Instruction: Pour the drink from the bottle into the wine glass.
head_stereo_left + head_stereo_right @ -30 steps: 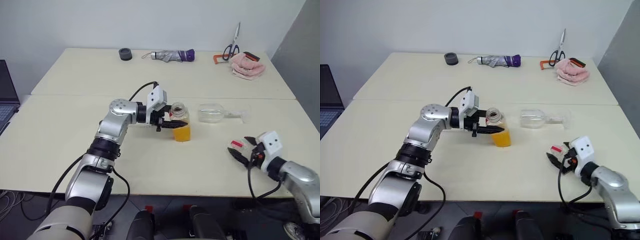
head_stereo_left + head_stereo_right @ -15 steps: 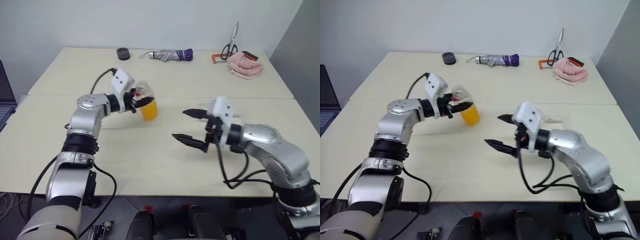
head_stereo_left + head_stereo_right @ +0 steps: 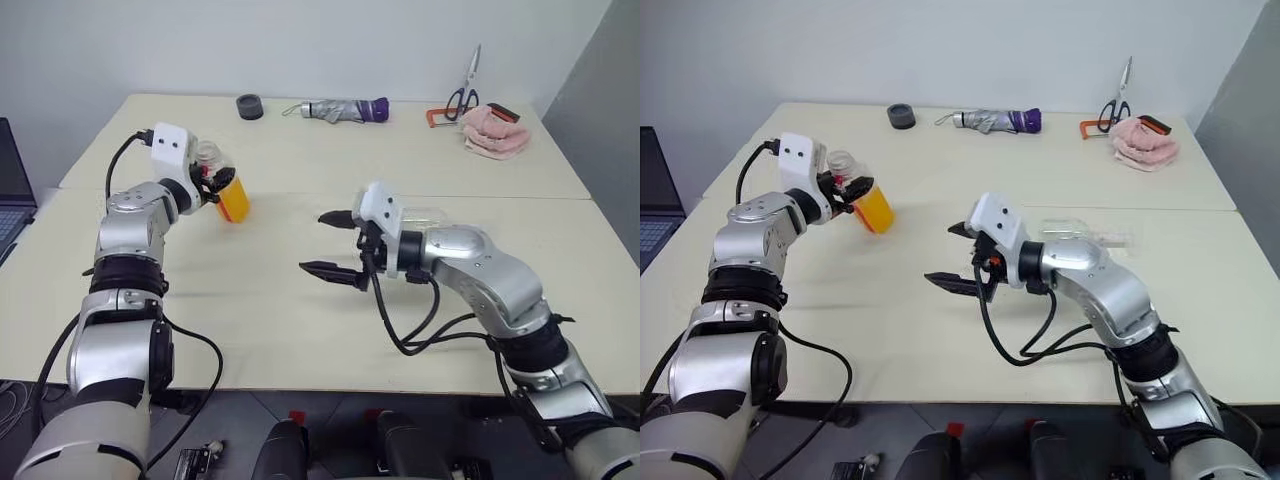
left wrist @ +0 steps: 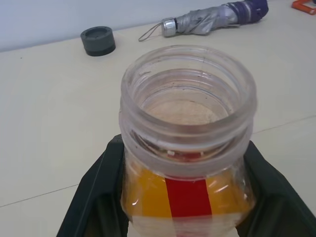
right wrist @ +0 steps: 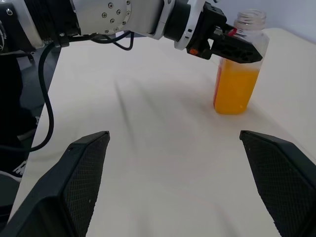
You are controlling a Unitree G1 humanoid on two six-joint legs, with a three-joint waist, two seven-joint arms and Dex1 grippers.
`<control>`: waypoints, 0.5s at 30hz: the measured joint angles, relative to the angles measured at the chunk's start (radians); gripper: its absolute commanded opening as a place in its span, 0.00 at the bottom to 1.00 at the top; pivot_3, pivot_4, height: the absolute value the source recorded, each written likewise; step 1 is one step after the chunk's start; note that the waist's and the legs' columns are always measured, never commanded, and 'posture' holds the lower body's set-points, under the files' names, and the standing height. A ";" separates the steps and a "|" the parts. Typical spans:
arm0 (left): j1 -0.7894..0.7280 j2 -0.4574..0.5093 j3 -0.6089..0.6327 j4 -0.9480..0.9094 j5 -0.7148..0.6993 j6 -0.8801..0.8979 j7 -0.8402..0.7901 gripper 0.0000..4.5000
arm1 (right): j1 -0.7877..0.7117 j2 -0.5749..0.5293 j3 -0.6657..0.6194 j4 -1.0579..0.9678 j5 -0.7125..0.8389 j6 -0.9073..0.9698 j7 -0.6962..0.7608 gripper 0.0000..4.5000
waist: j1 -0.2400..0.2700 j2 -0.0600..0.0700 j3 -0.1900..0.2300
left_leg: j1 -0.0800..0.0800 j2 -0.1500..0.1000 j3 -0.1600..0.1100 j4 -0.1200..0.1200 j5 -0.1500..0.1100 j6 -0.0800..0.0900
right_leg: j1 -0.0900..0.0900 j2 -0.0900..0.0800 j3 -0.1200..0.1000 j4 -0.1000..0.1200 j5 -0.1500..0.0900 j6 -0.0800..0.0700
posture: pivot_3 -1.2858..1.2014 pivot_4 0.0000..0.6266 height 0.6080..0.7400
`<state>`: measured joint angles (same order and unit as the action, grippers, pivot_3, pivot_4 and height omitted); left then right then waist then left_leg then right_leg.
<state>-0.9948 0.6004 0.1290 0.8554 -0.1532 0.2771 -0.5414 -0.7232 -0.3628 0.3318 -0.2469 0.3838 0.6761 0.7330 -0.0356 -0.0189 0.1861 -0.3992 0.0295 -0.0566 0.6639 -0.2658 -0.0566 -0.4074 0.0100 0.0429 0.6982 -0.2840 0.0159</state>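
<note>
G1 arms: silver shells, black joints, white wrist boxes.
Left gripper [image 3: 222, 180] and right gripper [image 3: 327, 243] each have two black pointed fingers [image 5: 84, 170] with fine mesh-textured pads. Black cables loop loose along both forearms. Round screw heads on the grey wrist housing; small red-orange accent near the left fingers.

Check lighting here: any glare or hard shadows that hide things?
Left eye view: soft, even light, only faint shadows on the table; the clear glass behind the right arm barely stands out from the pale top. Left wrist view: small highlights on the bottle rim, nothing hidden. Right wrist view: soft shadow streaks on the table, drink well lit.
</note>
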 measured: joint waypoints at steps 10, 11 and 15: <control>-0.049 -0.002 0.009 0.121 0.007 -0.068 0.043 0.48 | -0.008 0.045 0.004 0.027 -0.044 -0.012 0.000 1.00 | -0.004 0.000 0.000 | 0.000 0.000 0.000 0.000 0.000 0.000 | 0.000 0.000 0.000 0.001 0.000 0.000 | 0.52 0.24 1.00; -0.052 -0.003 0.008 0.128 0.008 -0.071 0.048 0.48 | -0.008 0.049 0.004 0.027 -0.047 -0.012 0.000 1.00 | -0.004 0.000 0.000 | 0.000 0.000 0.000 0.000 0.000 0.000 | 0.000 0.000 0.000 0.001 0.000 0.000 | 0.52 0.24 1.00; -0.058 -0.006 0.007 0.149 0.019 -0.095 0.060 0.68 | -0.008 0.058 0.004 0.027 -0.050 -0.012 0.000 1.00 | -0.005 0.000 0.000 | 0.000 0.000 0.000 0.000 0.000 0.000 | 0.000 0.000 0.000 0.001 0.000 0.000 | 0.52 0.24 1.00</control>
<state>-1.0533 0.5943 0.1364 1.0046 -0.1345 0.1824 -0.4809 -0.7307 -0.3050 0.3357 -0.2201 0.3337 0.6639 0.7332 -0.0405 -0.0188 0.1861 -0.3989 0.0295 -0.0565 0.6639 -0.2657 -0.0567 -0.4074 0.0099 0.0429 0.6989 -0.2839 0.0158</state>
